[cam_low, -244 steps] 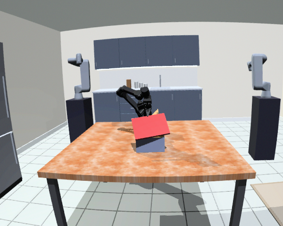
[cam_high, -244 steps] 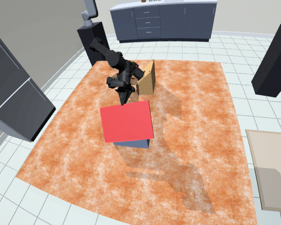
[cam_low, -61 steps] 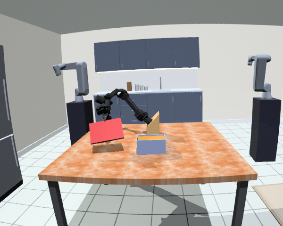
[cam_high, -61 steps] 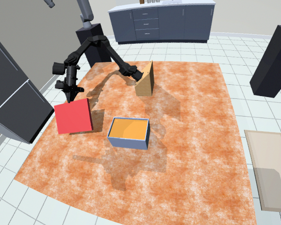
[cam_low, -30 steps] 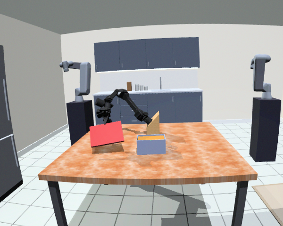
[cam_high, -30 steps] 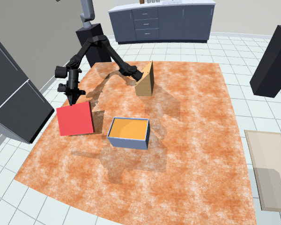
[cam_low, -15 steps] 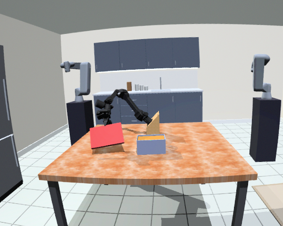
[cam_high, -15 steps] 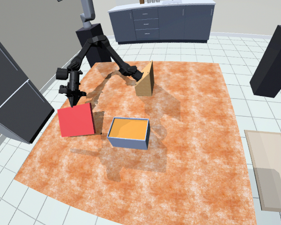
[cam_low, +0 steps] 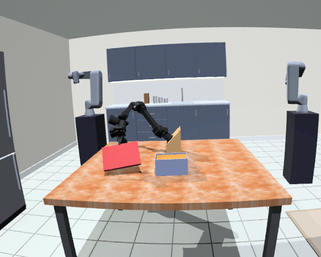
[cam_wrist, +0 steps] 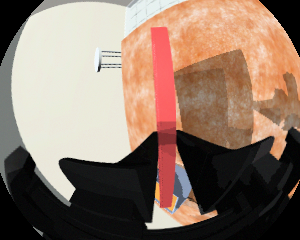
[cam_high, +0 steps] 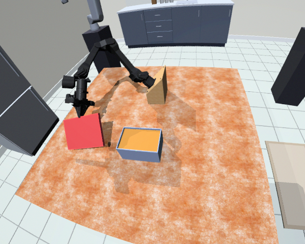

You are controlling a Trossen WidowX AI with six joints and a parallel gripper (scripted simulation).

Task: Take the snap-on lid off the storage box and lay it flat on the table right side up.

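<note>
The red lid (cam_high: 84, 132) (cam_low: 121, 156) (cam_wrist: 163, 80) is at the left of the table, tilted, with its far edge raised and its near edge low. My gripper (cam_high: 79, 115) (cam_low: 122, 143) (cam_wrist: 166, 134) is shut on the lid's far edge. The lid's shadow lies on the table beside it. Whether its near edge touches the table is hard to tell. The blue-grey storage box (cam_high: 141, 155) (cam_low: 171, 167) (cam_wrist: 183, 181) stands upright to the right of the lid, open at the top, with an orange inside showing. The lid's underside is hidden in the top and exterior views.
A wooden wedge-shaped block (cam_high: 157, 91) (cam_low: 174, 144) stands behind the box, at my arm's base. The table (cam_high: 213, 170) (cam_low: 224, 182) has its left edge close to the lid. Two grey arms on dark pedestals stand beyond the table, and a dark fridge stands at the left.
</note>
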